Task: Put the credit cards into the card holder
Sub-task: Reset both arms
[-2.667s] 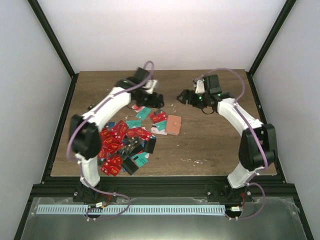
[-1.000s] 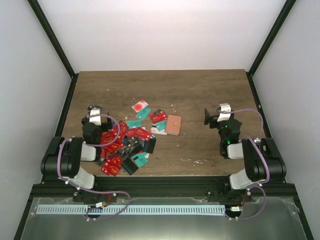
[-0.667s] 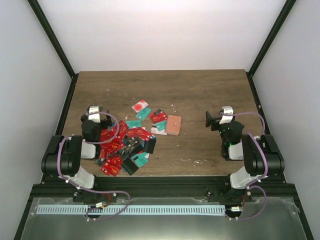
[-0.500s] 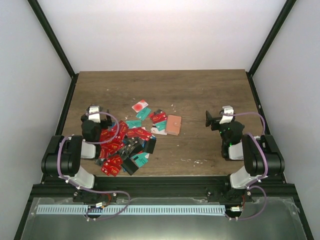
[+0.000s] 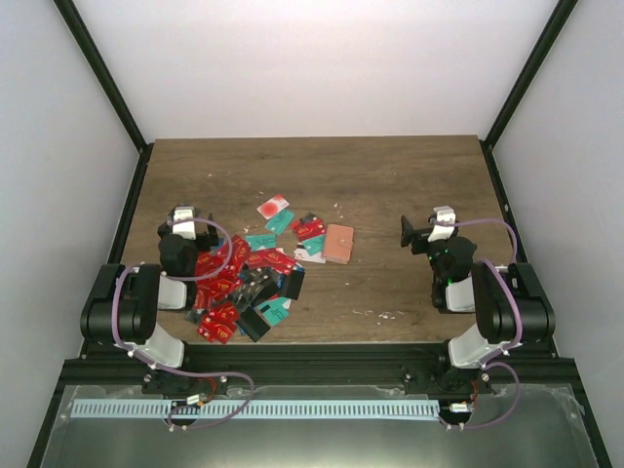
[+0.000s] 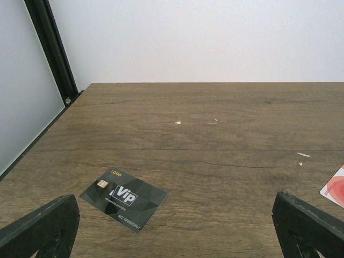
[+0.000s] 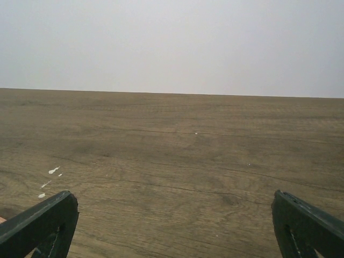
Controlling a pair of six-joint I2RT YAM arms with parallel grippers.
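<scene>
Currently the black two-finger left gripper (image 6: 174, 207) and right gripper (image 7: 172, 207) both gape wide, holding nothing. Small thin red, teal and black credit cards (image 5: 244, 281) lie heaped on the brown wooden table (image 5: 390, 175), the flat salmon-pink card holder (image 5: 338, 244) just beside the heap's right edge.

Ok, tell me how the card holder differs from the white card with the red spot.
Colour: the card holder is plain salmon-pink; the white card bears a red spot. Size: the card holder looks slightly larger than the white card. Place: the card holder lies at the right end of the scattered credit cards, the white card at their far edge. Both are rectangular and lie flat on the table.
</scene>
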